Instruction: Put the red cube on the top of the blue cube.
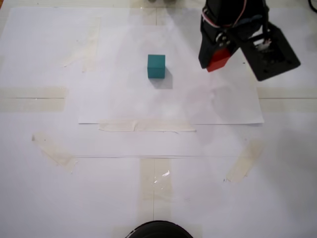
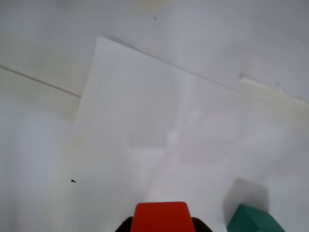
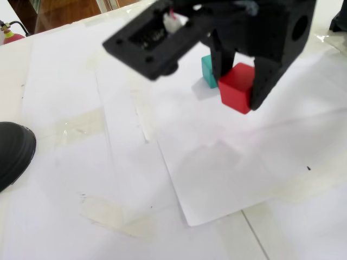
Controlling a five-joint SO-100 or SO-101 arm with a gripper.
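My tool (image 3: 238, 103) is black, and it holds the red cube (image 3: 236, 87) clamped between its two fingers, lifted clear of the table (image 3: 65, 179). In a fixed view from the side, the cube hangs above a sheet of white paper (image 3: 244, 162), with one finger (image 3: 265, 81) pressed against its right face and the other against its left.

The blue cube (image 3: 206, 70), teal in colour, sits on the paper just behind the red one in that side view, half hidden by my finger. How far apart they really are cannot be judged there.

A fixed view from above settles it: the teal cube (image 1: 156, 66) rests alone on the paper (image 1: 124, 99), and the red cube (image 1: 218, 60) is off to its right, near but not touching, tucked under my tool (image 1: 218, 62). Only a corner of red shows beneath the black body here. This view also shows strips of pale tape (image 1: 141, 126) holding the paper to the table (image 1: 59, 198).

The wrist view shows only the top of the red cube (image 2: 161, 217) at the bottom edge, with dark finger (image 2: 126, 225) edges on either side. The teal cube (image 2: 253, 220) peeks in at the bottom right corner, its shadow on the paper (image 2: 145, 121) behind it.

A dark rounded object (image 3: 13, 151) sits at the left edge of the side view.
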